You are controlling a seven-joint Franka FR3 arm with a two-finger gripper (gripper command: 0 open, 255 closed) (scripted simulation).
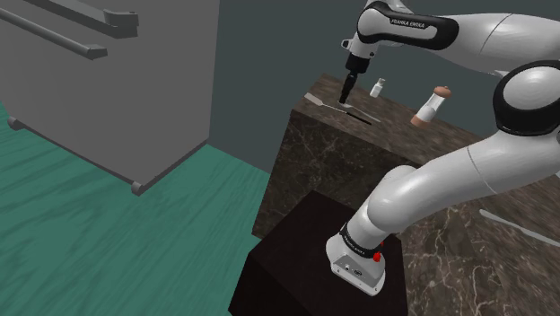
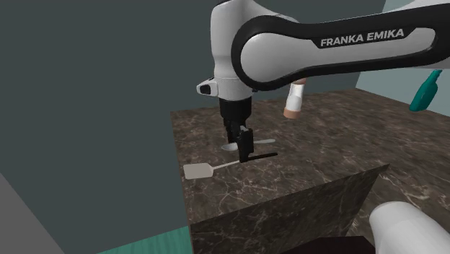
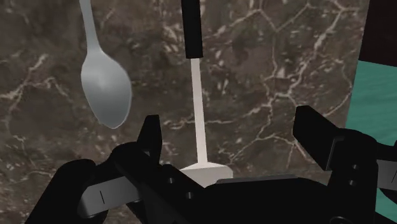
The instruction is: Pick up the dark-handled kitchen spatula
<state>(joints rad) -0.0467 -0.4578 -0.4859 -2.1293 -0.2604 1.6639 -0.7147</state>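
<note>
Approach step: your end effector (image 3: 229,125), released, straddles the spatula (image 3: 197,95) near the worktop (image 3: 273,70) edge; lower, then clench.

One spatula (image 3: 198,111), one spoon (image 3: 105,88)

Gripper (image 1: 345,98) over spatula (image 1: 328,104) on counter (image 1: 395,148)

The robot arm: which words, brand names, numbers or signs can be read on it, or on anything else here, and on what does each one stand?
"FRANKA EMIKA": white capitals on the dark band of the arm, second exterior view.
Small white lettering on that same band in the shoulder view: "FRANKA EMIKA".
Small marks on the arm's base: too small to read.
</note>
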